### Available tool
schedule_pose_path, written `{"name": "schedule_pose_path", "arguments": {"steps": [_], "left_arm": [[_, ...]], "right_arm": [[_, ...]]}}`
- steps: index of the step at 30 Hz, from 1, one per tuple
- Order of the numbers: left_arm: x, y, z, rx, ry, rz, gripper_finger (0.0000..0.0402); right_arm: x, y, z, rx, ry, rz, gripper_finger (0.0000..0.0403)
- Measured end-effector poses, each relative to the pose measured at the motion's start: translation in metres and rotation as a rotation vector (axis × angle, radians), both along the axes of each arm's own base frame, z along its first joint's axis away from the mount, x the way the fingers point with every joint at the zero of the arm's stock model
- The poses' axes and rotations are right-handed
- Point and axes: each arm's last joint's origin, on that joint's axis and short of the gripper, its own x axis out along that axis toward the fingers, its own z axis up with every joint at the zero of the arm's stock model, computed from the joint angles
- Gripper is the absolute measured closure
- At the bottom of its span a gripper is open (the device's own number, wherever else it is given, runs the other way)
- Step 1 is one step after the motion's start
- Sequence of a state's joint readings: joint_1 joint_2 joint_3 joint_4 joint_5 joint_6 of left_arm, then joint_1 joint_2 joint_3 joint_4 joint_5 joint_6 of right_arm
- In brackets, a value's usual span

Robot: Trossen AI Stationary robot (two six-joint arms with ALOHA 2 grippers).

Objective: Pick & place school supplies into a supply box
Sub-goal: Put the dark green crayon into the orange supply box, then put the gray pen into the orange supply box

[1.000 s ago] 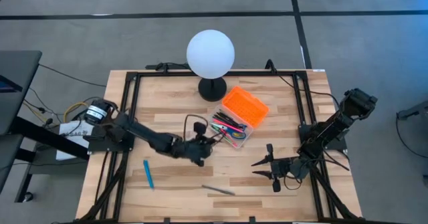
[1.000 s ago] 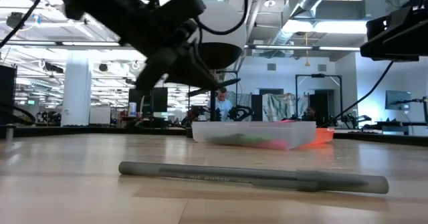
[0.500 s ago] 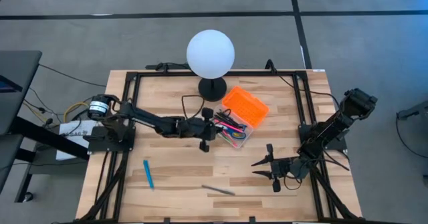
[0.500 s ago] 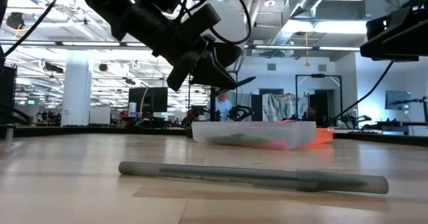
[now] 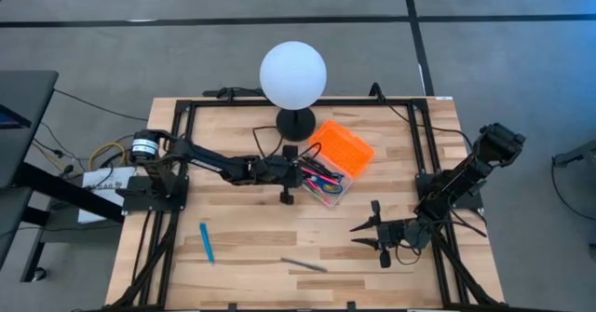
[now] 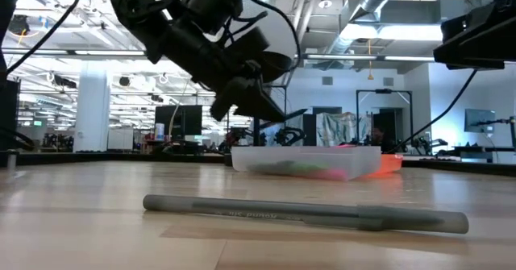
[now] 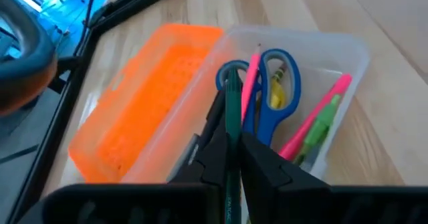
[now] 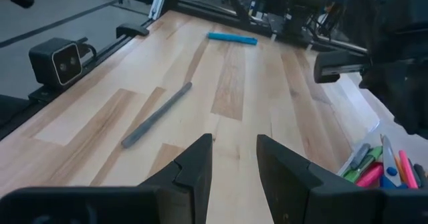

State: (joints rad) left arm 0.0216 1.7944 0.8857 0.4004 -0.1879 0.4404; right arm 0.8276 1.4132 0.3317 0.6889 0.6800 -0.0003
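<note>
The supply box's clear body (image 5: 323, 185) lies on the table with its orange lid (image 5: 342, 148) open beside it. It holds blue-handled scissors (image 7: 275, 90), a pink pencil (image 7: 250, 77) and pink and green markers (image 7: 319, 120). My left gripper (image 5: 300, 170) hangs over the box's near-left end, shut on a dark green pen (image 7: 231, 110). My right gripper (image 5: 355, 237) stands open over the table's near right part with nothing between its fingers (image 8: 194, 158). On the table lie a grey pen (image 5: 304, 264) and a blue marker (image 5: 206, 242). My left gripper pinches the dark green pen's shaft (image 7: 231, 132) between its two fingers. The pen lies along the fingers, and its free end (image 7: 231, 85) sticks out past their tips over the scissors' handles. The fingers slant down from the table's left side. The pen is clear of the table.
A white globe lamp (image 5: 293, 74) on a black base stands at the far edge, just behind the box. A black frame (image 5: 186, 126) runs along the table's sides. Bare wood lies between the blue marker, the grey pen and the box.
My left gripper has swung from the table's middle toward the far edge and the right, carrying the green pen, and now hangs over the box's clear body. The right arm has kept still.
</note>
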Motion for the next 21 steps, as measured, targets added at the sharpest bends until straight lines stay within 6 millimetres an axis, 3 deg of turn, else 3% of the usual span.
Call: {"name": "schedule_pose_path", "arguments": {"steps": [5, 12, 21], "left_arm": [[0.004, 0.0, -0.001, 0.0, -0.009, 0.003, 0.0371], [0.004, 0.0, -0.011, -0.004, 0.028, -0.002, 0.0332], [0.006, -0.003, -0.008, 0.031, 0.015, 0.078, 0.0278]], "right_arm": [[0.0, 0.0, -0.001, -0.005, 0.005, 0.0, 0.0291], [0.0, 0.0, -0.001, -0.005, 0.005, -0.002, 0.0291], [0.0, 0.0, -0.001, -0.004, 0.005, -0.001, 0.0291]]}}
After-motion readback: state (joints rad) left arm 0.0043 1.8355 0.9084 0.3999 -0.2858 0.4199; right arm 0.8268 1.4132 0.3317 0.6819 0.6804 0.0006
